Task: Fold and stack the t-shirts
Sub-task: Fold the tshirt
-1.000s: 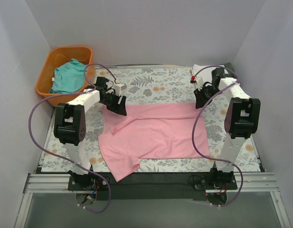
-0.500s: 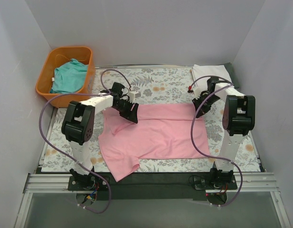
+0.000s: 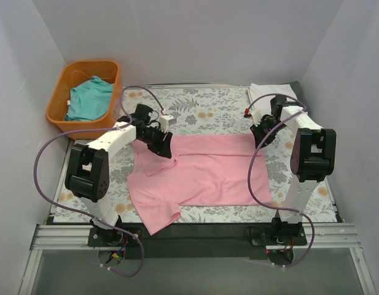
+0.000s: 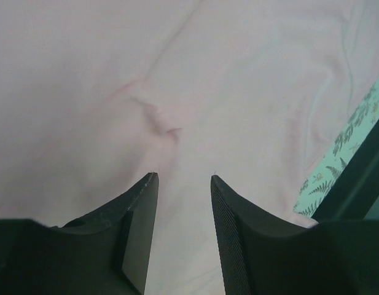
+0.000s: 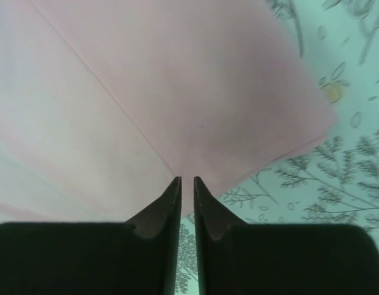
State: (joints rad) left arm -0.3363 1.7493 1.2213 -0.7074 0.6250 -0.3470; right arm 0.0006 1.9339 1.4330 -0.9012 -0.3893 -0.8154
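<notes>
A pink t-shirt (image 3: 207, 175) lies spread on the floral table cloth (image 3: 207, 114), its upper part folded over and one sleeve trailing to the near left. My left gripper (image 3: 163, 146) hovers low over the shirt's upper left. In the left wrist view my left gripper (image 4: 183, 176) is open, with wrinkled pink cloth (image 4: 177, 74) beneath it and nothing between the jaws. My right gripper (image 3: 261, 137) is at the shirt's far right corner. In the right wrist view my right gripper (image 5: 187, 179) is nearly closed, at the pink edge (image 5: 177, 80) with nothing between the jaws. A teal t-shirt (image 3: 88, 101) lies in the basket. A folded white t-shirt (image 3: 272, 92) sits at the back right.
The orange basket (image 3: 86, 64) stands off the table's far left corner, against the wall. White walls close in the left, back and right sides. The arm bases and a metal rail run along the near edge. Purple cables loop from both arms.
My left gripper has moved right and nearer onto the pink shirt, and its jaws have narrowed. My right gripper has come down onto the shirt's far right corner and narrowed slightly there.
</notes>
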